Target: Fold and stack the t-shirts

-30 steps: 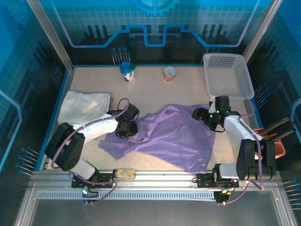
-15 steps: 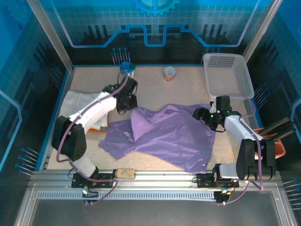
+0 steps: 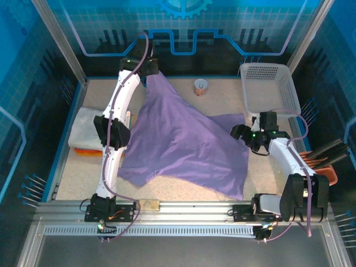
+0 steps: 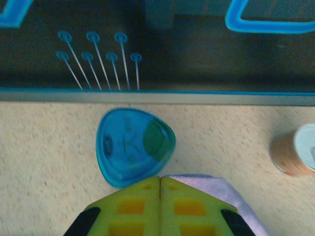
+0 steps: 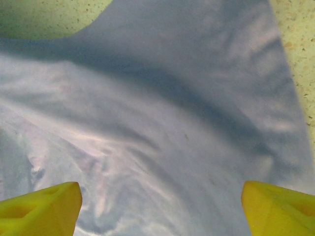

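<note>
The lavender-purple t-shirt [image 3: 183,139] lies spread across the middle of the table, with one corner lifted toward the back wall. My left gripper [image 3: 147,65] is stretched far back and is shut on that corner; in the left wrist view the jaws [image 4: 160,180] meet, and purple cloth [image 4: 224,191] emerges beside them. My right gripper [image 3: 239,134] hovers over the shirt's right edge, open, with purple cloth [image 5: 162,113] under its spread fingers [image 5: 160,209]. A folded white t-shirt [image 3: 88,129] rests at the left on an orange folded edge [image 3: 84,151].
A white lattice basket [image 3: 270,89] stands at the back right. A small orange-and-white cup [image 3: 200,87] sits near the back wall. A blue-lidded cup [image 4: 134,146] is just ahead of my left fingers, near the back rail [image 4: 157,96].
My left gripper has swung from the table's middle to the far back, dragging the purple shirt's corner up and back. This has spread the shirt out. The right gripper has hardly moved.
</note>
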Available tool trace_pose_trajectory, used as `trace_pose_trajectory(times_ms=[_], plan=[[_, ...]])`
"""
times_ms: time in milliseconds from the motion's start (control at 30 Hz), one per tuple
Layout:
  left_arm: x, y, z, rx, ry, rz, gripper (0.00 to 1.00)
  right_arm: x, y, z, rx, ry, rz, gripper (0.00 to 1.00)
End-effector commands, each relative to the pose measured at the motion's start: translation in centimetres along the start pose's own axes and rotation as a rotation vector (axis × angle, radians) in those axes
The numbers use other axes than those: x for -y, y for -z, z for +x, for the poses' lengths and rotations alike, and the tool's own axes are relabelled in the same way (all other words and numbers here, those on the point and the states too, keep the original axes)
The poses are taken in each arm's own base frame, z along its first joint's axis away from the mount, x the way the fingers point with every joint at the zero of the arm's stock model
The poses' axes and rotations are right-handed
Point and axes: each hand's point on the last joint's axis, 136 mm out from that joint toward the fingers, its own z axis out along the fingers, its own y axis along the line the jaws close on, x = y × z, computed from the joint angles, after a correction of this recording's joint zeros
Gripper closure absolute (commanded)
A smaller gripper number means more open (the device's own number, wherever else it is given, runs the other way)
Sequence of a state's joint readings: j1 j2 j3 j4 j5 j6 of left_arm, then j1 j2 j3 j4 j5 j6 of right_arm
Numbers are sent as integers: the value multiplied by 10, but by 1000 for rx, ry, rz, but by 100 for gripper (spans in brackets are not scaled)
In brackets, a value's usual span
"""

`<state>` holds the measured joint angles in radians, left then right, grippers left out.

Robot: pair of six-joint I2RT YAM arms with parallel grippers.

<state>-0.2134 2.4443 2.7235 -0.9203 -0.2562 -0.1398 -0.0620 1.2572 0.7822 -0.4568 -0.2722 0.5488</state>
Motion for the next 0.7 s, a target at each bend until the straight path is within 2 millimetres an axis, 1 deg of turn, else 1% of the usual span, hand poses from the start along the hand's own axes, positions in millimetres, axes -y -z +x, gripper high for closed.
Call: trace_pose_trajectory(times_ms=[0,33,67,167,200,233,300,400,500,567,600,667], plan=[[-7,-13,-17,90,-81,-48,94,-8,15,0,-4,-9,-21,15],[-7,-17,-16,102,-79,-51,86,-8,16,0,-4,-7,-21,15],[-8,-22,-14,103,-76,-56,75,-8,17,2,-6,-4,-19,15],[-14,-25,-3,64,-67,-86,37,-6,17,7,-17,-1,-9,15],[-15,-23,1,45,-60,-90,30,-5,16,11,-25,-2,-8,15],[-15,-19,6,18,-55,-82,26,-3,14,14,-33,1,-4,14],[-16,-8,17,-36,-42,-77,24,1,9,22,-51,1,9,15],[-18,13,41,-137,-13,-65,23,2,1,34,-79,12,10,14],[-19,37,76,-256,16,-31,24,-3,-10,46,-107,36,-2,14],[-21,54,105,-319,48,-13,24,-6,-20,55,-139,46,-7,13],[-22,61,119,-336,65,-8,25,-6,-26,59,-157,46,-8,13],[-25,81,147,-352,112,10,25,-4,-38,64,-186,41,-4,13]])
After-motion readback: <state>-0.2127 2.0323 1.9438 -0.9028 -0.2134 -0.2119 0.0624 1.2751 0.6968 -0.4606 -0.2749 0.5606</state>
